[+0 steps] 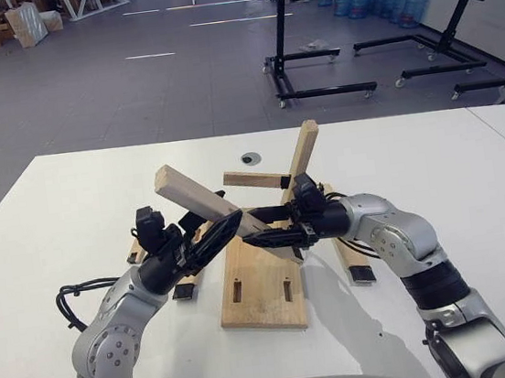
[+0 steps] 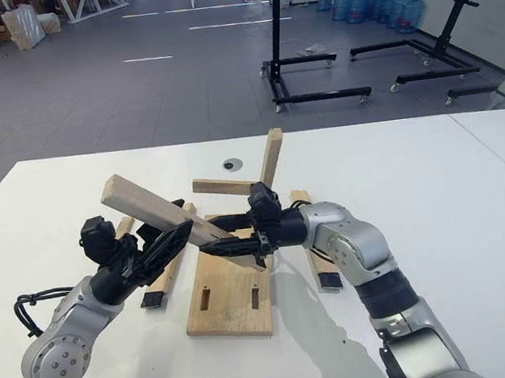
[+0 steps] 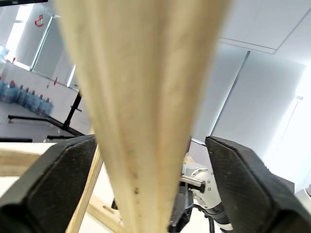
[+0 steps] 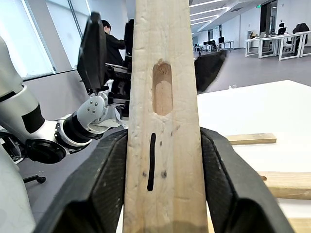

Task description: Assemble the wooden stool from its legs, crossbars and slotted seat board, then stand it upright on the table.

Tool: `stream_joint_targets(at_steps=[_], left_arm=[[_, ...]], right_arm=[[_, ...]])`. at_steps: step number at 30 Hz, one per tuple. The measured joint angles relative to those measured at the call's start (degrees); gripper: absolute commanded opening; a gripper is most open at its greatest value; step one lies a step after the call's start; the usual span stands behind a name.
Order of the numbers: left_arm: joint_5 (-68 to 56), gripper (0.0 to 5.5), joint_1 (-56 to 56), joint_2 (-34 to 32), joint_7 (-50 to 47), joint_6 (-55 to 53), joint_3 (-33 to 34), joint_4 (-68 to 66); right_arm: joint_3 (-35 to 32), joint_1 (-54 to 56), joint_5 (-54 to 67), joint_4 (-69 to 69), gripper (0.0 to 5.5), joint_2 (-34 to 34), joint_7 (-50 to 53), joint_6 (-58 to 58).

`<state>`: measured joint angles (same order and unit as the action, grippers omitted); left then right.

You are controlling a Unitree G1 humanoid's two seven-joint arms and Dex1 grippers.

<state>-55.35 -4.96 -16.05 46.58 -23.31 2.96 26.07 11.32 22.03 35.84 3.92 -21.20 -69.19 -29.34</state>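
A long wooden leg (image 1: 184, 190) slants above the table, its high end toward the left. Both grippers are shut on this one leg: my left gripper (image 1: 214, 235) at its middle, my right gripper (image 1: 272, 235) on its lower end. In the right wrist view the leg (image 4: 163, 121) shows an oval slot and a black mark between the fingers (image 4: 104, 184). The left wrist view has the leg (image 3: 141, 111) clamped between black pads (image 3: 243, 179). Under them the slotted seat board (image 1: 264, 300) lies flat. Behind stands a tilted leg (image 1: 303, 149) joined to a crossbar (image 1: 251, 179).
More legs with black end caps lie flat on the table, one right of the board (image 1: 354, 264) and one to its left (image 1: 136, 251). A round hole (image 1: 251, 159) is in the tabletop farther back. Black wheeled stands (image 1: 323, 88) are on the floor beyond.
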Motion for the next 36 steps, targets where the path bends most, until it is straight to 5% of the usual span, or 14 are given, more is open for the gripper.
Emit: stream_joint_targets(at_steps=[8,17,24,30,36], left_arm=[[0.0,2.14,-1.0,0.9,2.0,1.3,0.0,-1.0],[-0.1,2.14,-1.2,1.5,2.7,1.7,-0.3,-1.6],[-1.1,2.12,2.7,1.9,2.9,4.6,4.8,-2.8],[0.6,2.12,9.5,-5.7,3.9,6.8,13.9,-11.8],[15.6,2.11,18.7,-4.7,0.4,11.9,8.0,-27.8]], right_arm=[[0.8,0.5,-1.1,-2.6,2.01,-0.4,-4.2,2.1],[1.0,1.2,-1.3,-3.1,2.01,-1.2,-5.3,2.2],[3.9,1.2,-6.8,-3.9,3.50,-4.7,-4.8,2.4],[0.7,1.2,-7.9,-5.0,4.55,-5.4,-1.9,4.6],[-4.6,3.7,-5.8,-2.2,4.58,-6.6,-1.1,5.0]])
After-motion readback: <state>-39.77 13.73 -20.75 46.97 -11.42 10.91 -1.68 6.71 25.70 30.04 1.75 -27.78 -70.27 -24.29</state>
